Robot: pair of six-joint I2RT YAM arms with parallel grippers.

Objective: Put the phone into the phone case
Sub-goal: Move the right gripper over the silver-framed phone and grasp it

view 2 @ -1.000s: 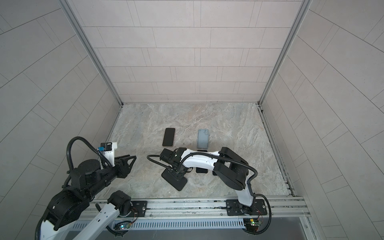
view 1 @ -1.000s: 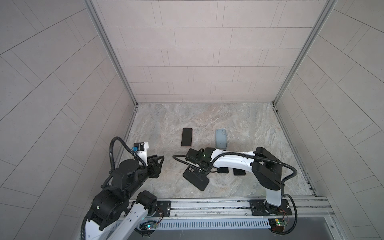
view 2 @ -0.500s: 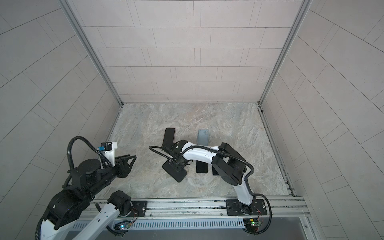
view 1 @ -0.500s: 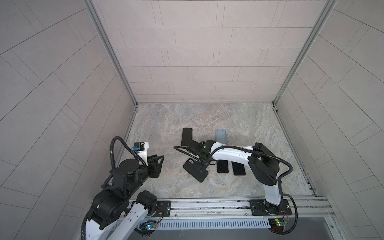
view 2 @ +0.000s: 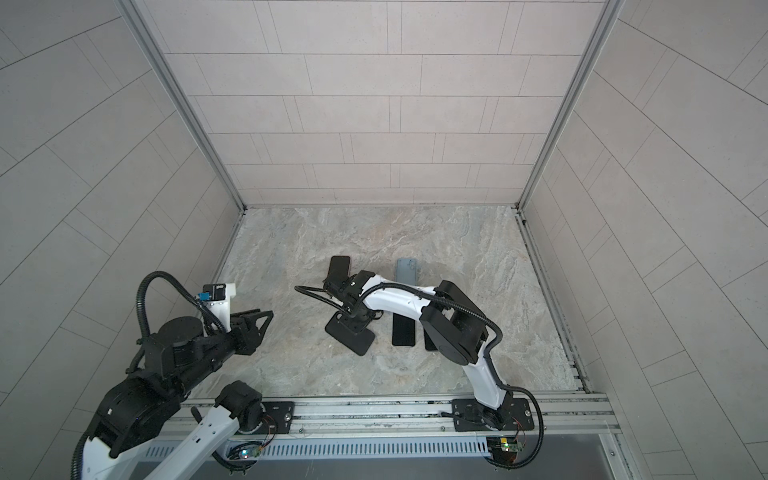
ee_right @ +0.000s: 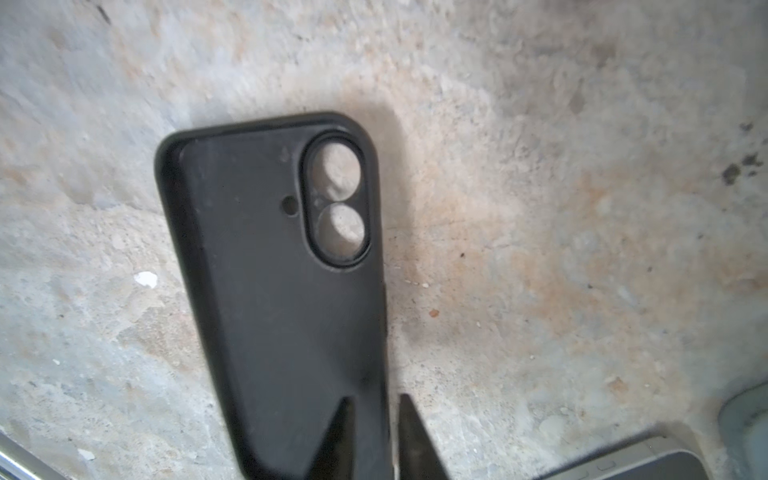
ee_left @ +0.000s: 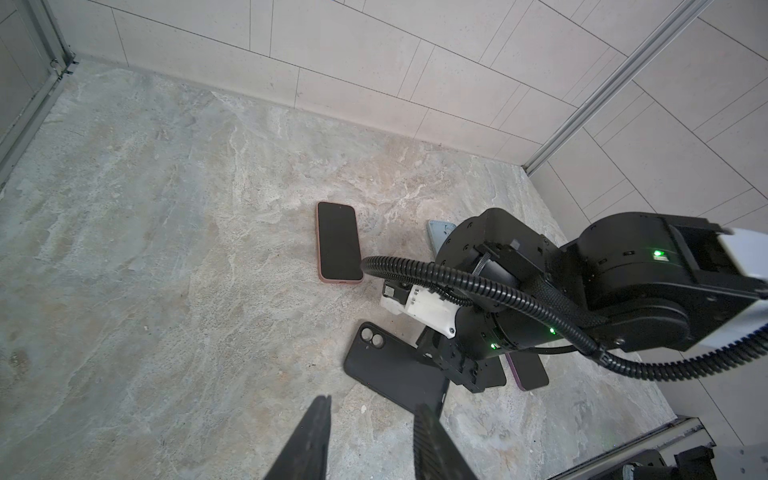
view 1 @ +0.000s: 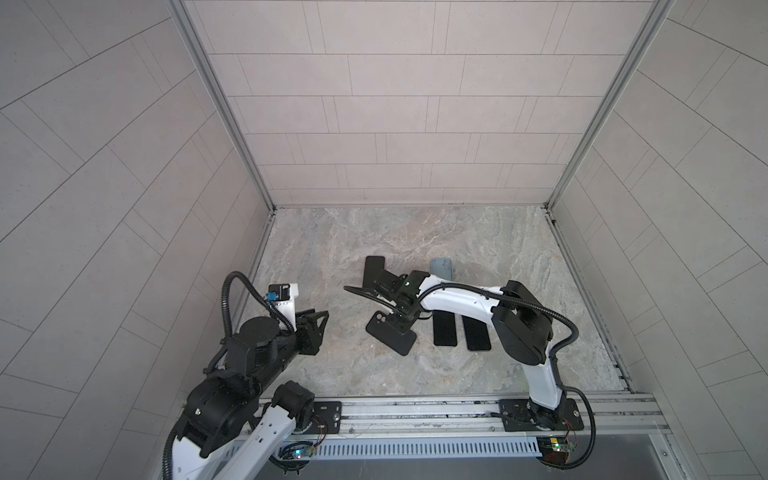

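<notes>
Case (view 1: 392, 338) has slid a little rearward | right jaws (ee_right: 374, 399) slightly apart, straddling its side rim | left jaws (ee_left: 371, 401) apart, empty, well left | phone (view 1: 444, 332) flat on worktop (view 1: 415, 241), just right of case

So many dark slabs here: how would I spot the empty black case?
On the marble floor, look below the right arm's end effector. The black case lies there diagonally. Only it shows two round holes with floor visible through them.
</notes>
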